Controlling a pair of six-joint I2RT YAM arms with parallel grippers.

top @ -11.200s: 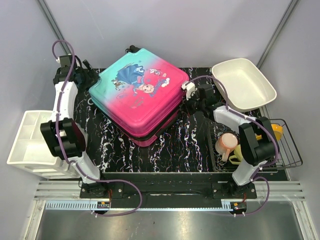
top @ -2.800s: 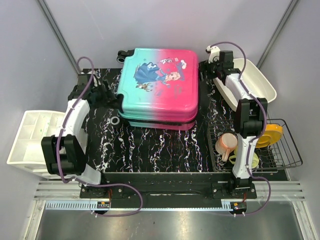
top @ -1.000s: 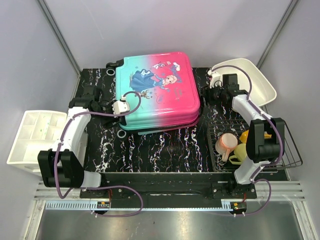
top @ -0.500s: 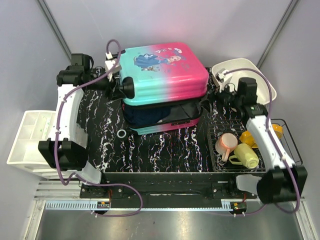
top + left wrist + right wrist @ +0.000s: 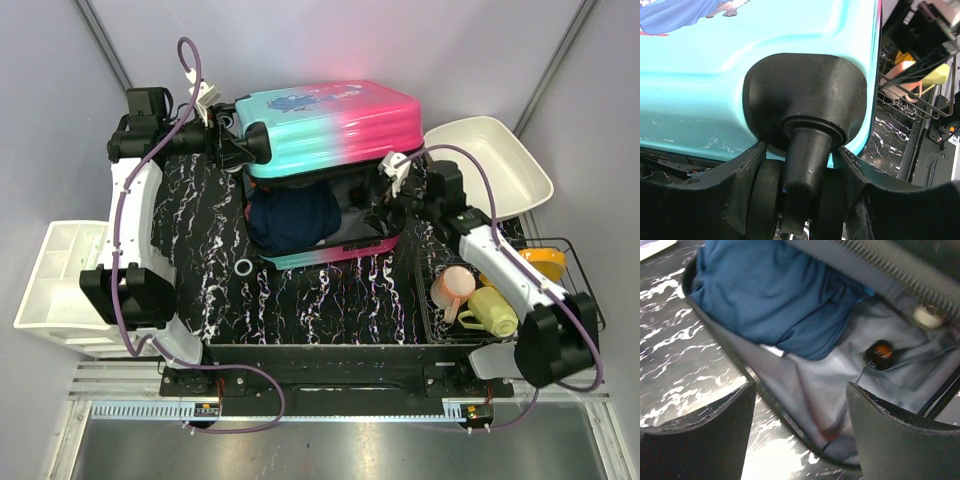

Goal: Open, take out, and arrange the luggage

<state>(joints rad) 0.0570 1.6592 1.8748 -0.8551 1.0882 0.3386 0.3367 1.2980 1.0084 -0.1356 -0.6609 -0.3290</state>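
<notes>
My right gripper [image 5: 385,205] hangs wide open and empty over the lower shell of the luggage [image 5: 330,120], which sits mid-table toward the far edge with its lid raised. The blue cloth bundle [image 5: 775,300] inside looks soft and light; I'd pinch a fold. Farther back, my left gripper [image 5: 800,200] clamps a wheel [image 5: 802,165] at the lid's near-left corner. The shell looks stiff and slick, so that wheel seems my surest hold.
</notes>
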